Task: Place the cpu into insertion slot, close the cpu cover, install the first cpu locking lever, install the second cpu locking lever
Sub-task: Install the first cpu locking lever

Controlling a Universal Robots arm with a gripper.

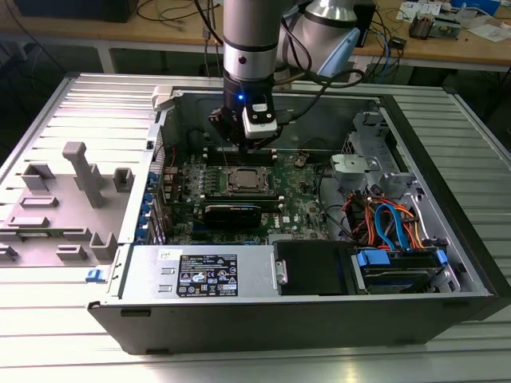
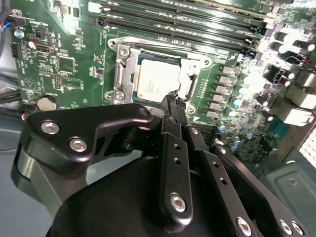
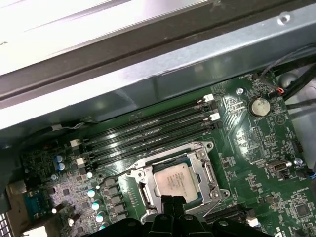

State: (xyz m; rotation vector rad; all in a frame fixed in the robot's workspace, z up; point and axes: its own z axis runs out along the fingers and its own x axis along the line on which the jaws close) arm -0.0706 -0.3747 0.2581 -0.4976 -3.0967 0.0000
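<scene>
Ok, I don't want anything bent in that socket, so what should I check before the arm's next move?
1. cpu lying flat in the insertion slot: ok.
2. cpu cover down around the chip: ok.
3. Locking levers latched: cannot tell; I can't make them out from the socket's frame.
4. gripper carrying nothing: ok, shut and empty.
5. Gripper tips at the socket's edge, touching or clear: cannot tell.
</scene>
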